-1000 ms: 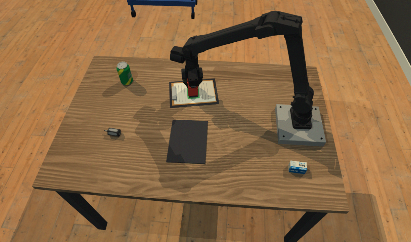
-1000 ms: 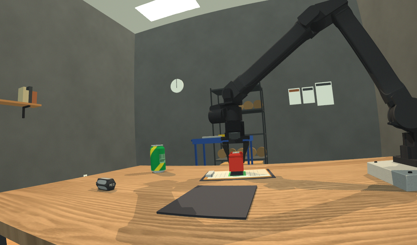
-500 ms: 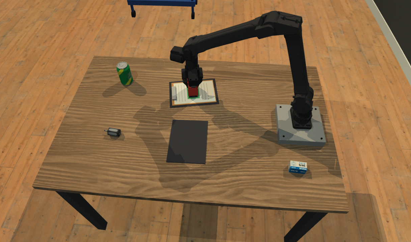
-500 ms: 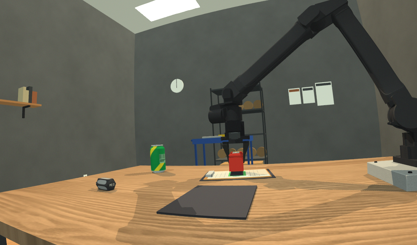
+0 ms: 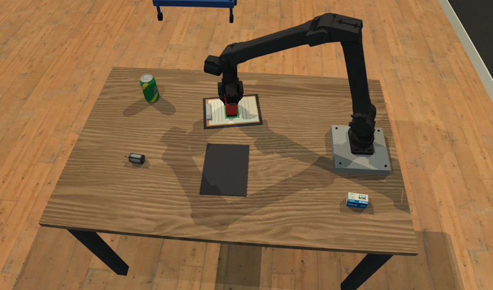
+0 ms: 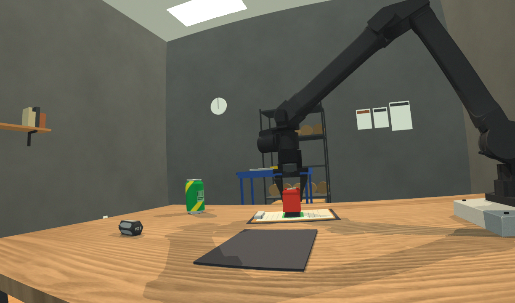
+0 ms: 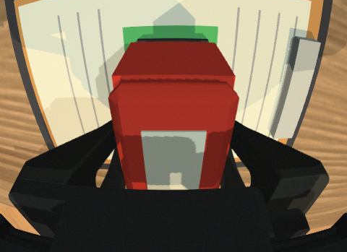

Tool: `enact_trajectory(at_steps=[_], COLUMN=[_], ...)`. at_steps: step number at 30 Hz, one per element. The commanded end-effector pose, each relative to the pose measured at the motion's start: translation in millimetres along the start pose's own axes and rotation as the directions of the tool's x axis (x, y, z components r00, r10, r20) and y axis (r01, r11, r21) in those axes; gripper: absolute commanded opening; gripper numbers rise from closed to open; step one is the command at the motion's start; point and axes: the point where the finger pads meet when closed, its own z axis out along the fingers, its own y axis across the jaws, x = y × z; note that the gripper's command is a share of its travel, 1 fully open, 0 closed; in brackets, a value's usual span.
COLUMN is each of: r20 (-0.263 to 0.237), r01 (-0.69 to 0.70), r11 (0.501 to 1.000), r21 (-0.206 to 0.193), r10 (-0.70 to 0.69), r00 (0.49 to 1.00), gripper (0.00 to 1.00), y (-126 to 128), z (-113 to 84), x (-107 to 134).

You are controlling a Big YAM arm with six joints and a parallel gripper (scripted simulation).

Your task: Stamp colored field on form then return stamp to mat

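Observation:
My gripper point(image 5: 230, 102) point(image 6: 290, 187) point(image 7: 173, 120) is shut on the red stamp point(image 5: 231, 108) point(image 6: 291, 200) point(image 7: 175, 89). The stamp stands upright on the green field point(image 5: 237, 114) point(image 6: 302, 214) point(image 7: 135, 35) of the form point(image 5: 249, 110) point(image 6: 319, 213) point(image 7: 53, 45), with its red body low over its black base. The form lies on a dark-edged clipboard point(image 5: 259, 108) point(image 6: 336, 217) point(image 7: 10, 2) at the back middle of the table. The dark mat point(image 5: 224, 169) point(image 6: 259, 248) lies bare in front of the clipboard.
A green soda can point(image 5: 149, 88) point(image 6: 195, 195) stands at the back left. A small black block point(image 5: 136, 158) point(image 6: 131, 227) lies at the left. A blue-white box point(image 5: 357, 200) lies at the front right, near the arm's grey base point(image 5: 359, 162) point(image 6: 492, 216).

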Motion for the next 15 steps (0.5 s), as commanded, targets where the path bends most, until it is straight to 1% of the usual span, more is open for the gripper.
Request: enact_trajectory(at_steps=[1,15], r20=[0.010,0.010], r01=[0.015,0.015], r11=[1.000,1.000], r21=[-0.019,-0.019], r10=[-0.015,-0.015], r00=[1.000,1.000], gripper=[0.32,0.32], y=[-0.6,-0.6], z=[31.0,32.8], x=[-2.1,-2.2])
